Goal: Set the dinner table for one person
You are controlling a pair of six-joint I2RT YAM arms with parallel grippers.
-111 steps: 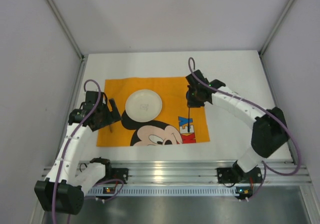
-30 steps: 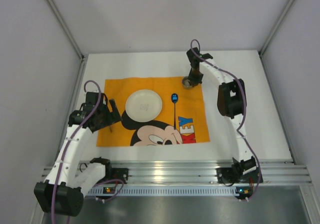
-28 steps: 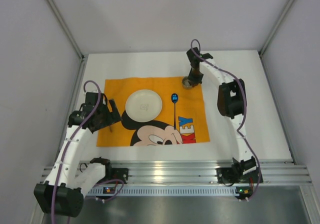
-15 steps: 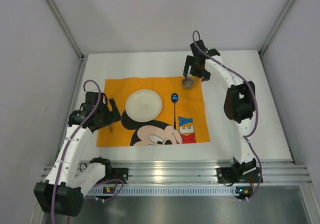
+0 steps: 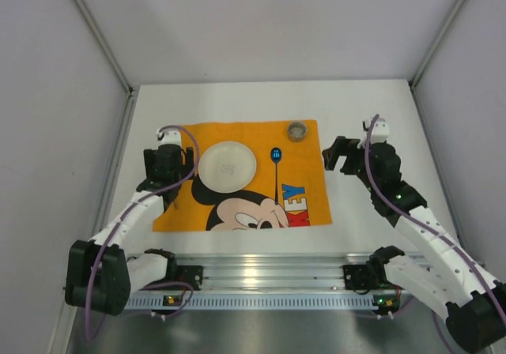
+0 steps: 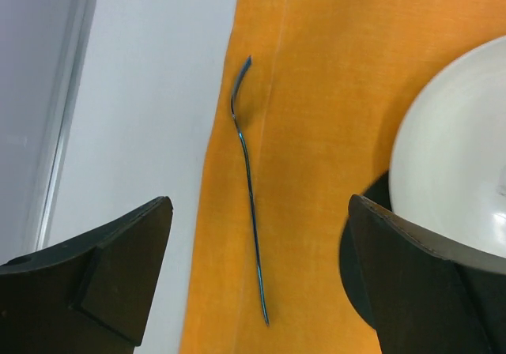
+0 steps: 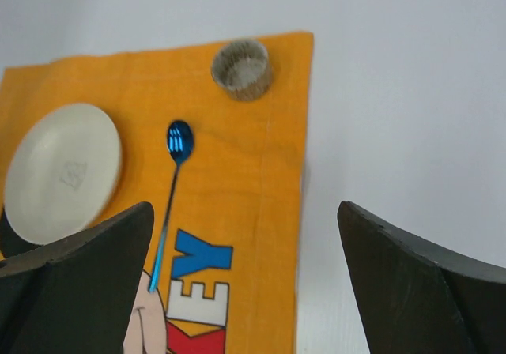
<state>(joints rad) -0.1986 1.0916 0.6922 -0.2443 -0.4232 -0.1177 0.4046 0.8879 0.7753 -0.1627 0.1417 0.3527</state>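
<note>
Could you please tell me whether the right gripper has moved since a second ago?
Yes. The right gripper left the small cup at the orange mat's far right corner and drew nearer and rightward, beyond the mat's right edge.

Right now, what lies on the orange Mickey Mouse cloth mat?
A round white plate, a blue spoon, a small brownish cup, a thin blue fork. The plate hides the mat beneath.

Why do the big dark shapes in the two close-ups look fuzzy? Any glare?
Left wrist view: the left claw has fingers too near the lens, so they blur; the fork is crisp. Right wrist view: the right claw fingers blur likewise; the spoon glints. Top view: glare on the aluminium rail.
</note>
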